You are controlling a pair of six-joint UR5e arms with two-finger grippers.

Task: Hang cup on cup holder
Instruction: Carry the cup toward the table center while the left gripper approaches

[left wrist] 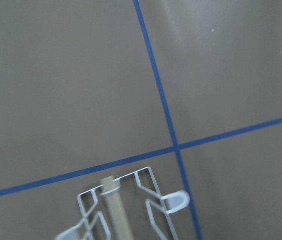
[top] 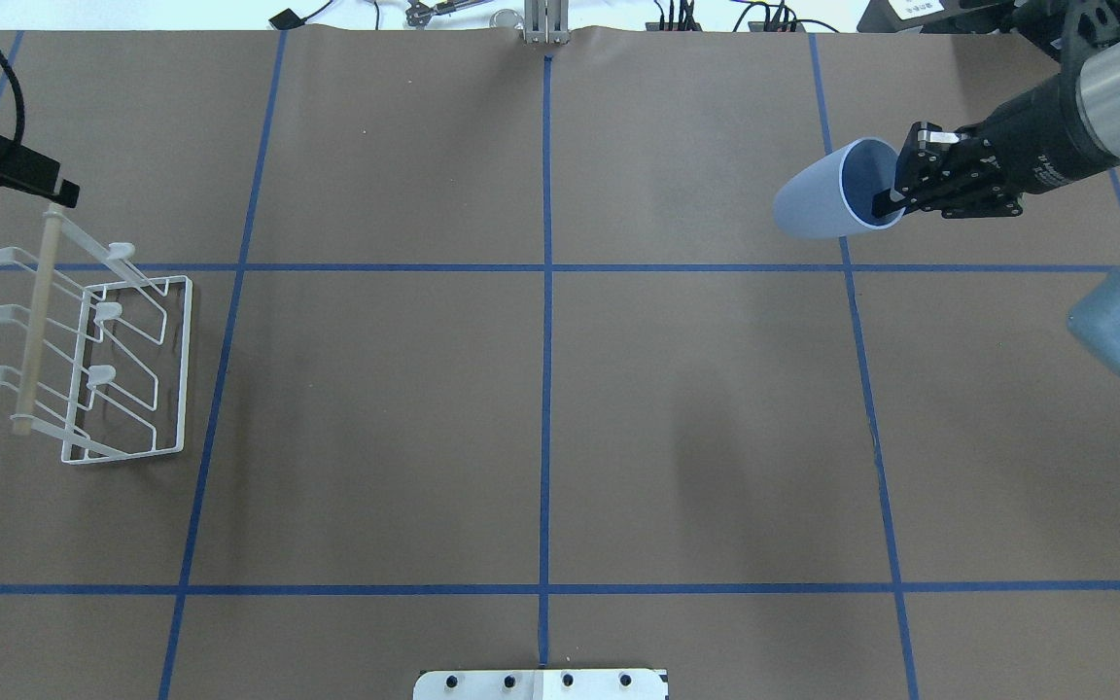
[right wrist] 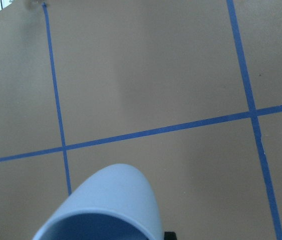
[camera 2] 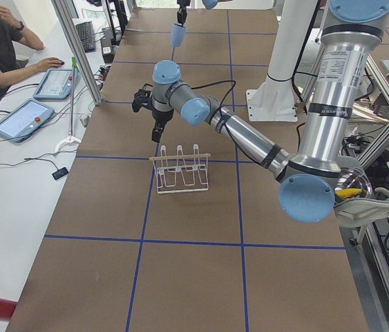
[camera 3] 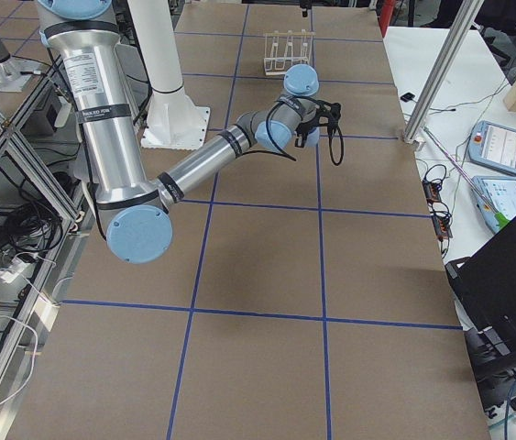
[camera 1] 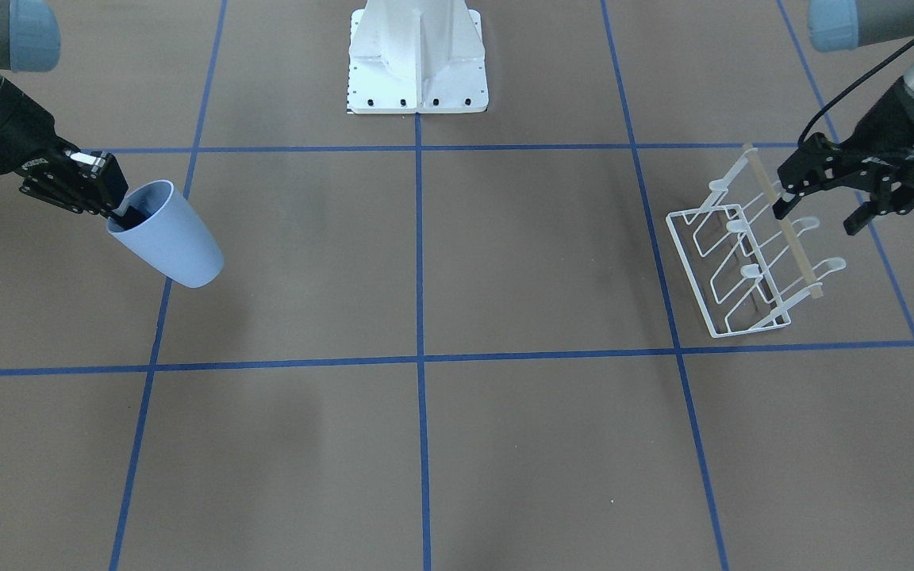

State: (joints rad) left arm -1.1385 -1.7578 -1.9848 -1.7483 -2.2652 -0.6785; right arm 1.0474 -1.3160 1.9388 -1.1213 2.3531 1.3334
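Observation:
The pale blue cup (camera 1: pixel 167 234) is held tilted above the table, far from the rack. My right gripper (camera 1: pixel 112 210) is shut on the cup's rim, one finger inside and one outside. It shows the same way in the overhead view, gripper (top: pixel 889 202) on cup (top: pixel 818 199), and the cup's rim fills the bottom of the right wrist view (right wrist: pixel 110 200). The white wire cup holder (camera 1: pixel 743 262) with its wooden dowel stands on the table's other side (top: pixel 103 360). My left gripper (camera 1: pixel 818 216) is open and empty, hovering over the holder's end; the holder's end shows in the left wrist view (left wrist: pixel 123 207).
Blue tape lines divide the brown table into squares. The robot's white base plate (camera 1: pixel 417 79) sits at the table's middle edge. An operator (camera 2: pixel 1 48) with tablets sits at a side desk beyond the table's far edge.

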